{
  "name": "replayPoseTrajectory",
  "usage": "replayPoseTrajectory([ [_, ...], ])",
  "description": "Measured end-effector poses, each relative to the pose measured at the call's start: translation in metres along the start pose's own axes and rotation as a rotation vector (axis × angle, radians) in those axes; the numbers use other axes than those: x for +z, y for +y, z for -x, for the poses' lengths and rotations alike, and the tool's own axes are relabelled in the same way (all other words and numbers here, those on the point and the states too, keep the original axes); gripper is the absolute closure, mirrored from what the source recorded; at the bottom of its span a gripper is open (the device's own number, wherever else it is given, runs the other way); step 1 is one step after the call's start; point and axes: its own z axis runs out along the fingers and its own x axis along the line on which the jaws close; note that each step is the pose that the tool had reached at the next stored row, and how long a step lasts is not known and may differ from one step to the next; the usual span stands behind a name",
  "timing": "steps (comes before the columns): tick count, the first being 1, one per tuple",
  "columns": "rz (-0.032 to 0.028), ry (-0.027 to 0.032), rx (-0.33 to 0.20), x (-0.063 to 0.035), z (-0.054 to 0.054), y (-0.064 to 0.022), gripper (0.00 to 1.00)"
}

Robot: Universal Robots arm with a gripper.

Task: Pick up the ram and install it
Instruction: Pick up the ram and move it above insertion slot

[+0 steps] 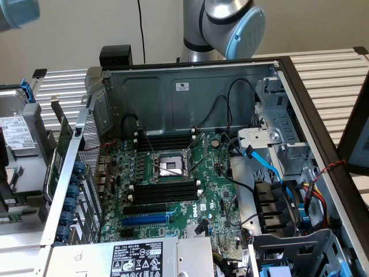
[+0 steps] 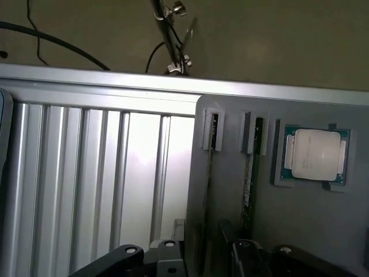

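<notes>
Two ram sticks stand on edge in a grey holder tray [image 2: 230, 208]. The ram [image 2: 248, 184] is thin and green, and a second stick [image 2: 209, 167] stands beside it. My gripper [image 2: 202, 261] hangs above the near ends of these sticks, its black fingers [image 2: 118, 259] spread apart and open, with nothing held between them. The open computer case [image 1: 190, 86] shows the green motherboard [image 1: 207, 190] with long black memory slots [image 1: 164, 193] in front of the processor socket [image 1: 168, 166] and more slots [image 1: 167, 140] behind it.
A processor chip [image 2: 316, 154] lies in the same tray next to the sticks. Ribbed aluminium table [image 2: 86, 190] runs beside the tray. A hard drive [image 1: 14, 133] and a green card with a bracket [image 1: 60, 150] lie at the exterior view's left. Cables and drive cages [image 1: 282, 190] crowd the case's right side.
</notes>
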Motion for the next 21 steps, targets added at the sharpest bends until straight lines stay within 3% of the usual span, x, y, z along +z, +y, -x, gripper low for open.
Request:
replayPoseTrajectory([
  [16,0.0003,-0.0003,0.0,0.0244,0.001,-0.002,0.64],
  [21,0.001,-0.0035,0.0,0.0293,0.001,-0.0019,0.64],
])
